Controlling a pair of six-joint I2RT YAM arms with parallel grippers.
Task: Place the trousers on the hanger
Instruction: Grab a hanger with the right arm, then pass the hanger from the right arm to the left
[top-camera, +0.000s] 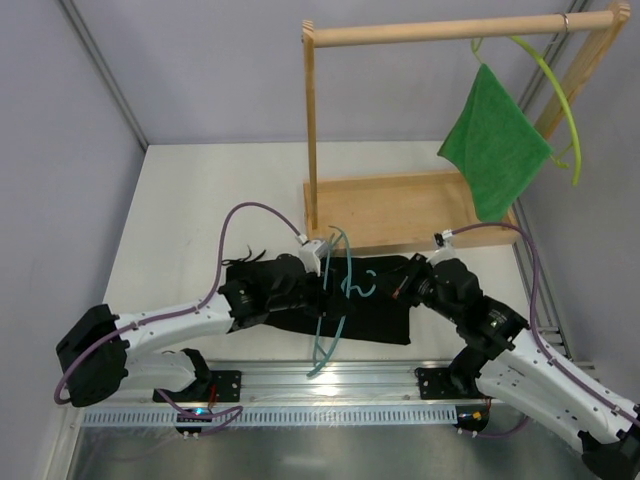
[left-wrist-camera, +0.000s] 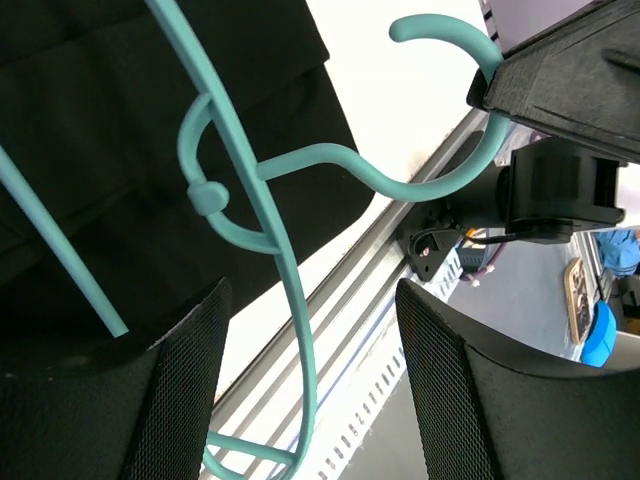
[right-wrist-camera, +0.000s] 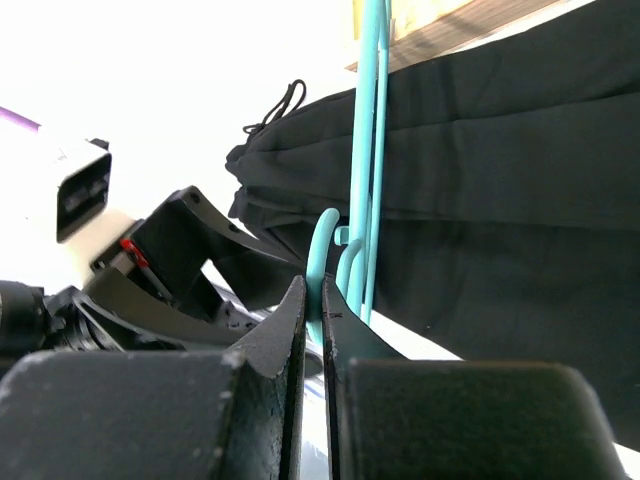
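Right wrist view: right tool clamps the hanger by its hook over the trousers; left tool stands open around its bar.

trousers partly hidden, hanger cropped at edges

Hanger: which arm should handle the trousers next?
Right, probably. The right gripper is shut on the hook of the hanger, but can let go once the left one holds it. The left gripper is open, grips nothing, and has the hanger's bar right between its fingers.
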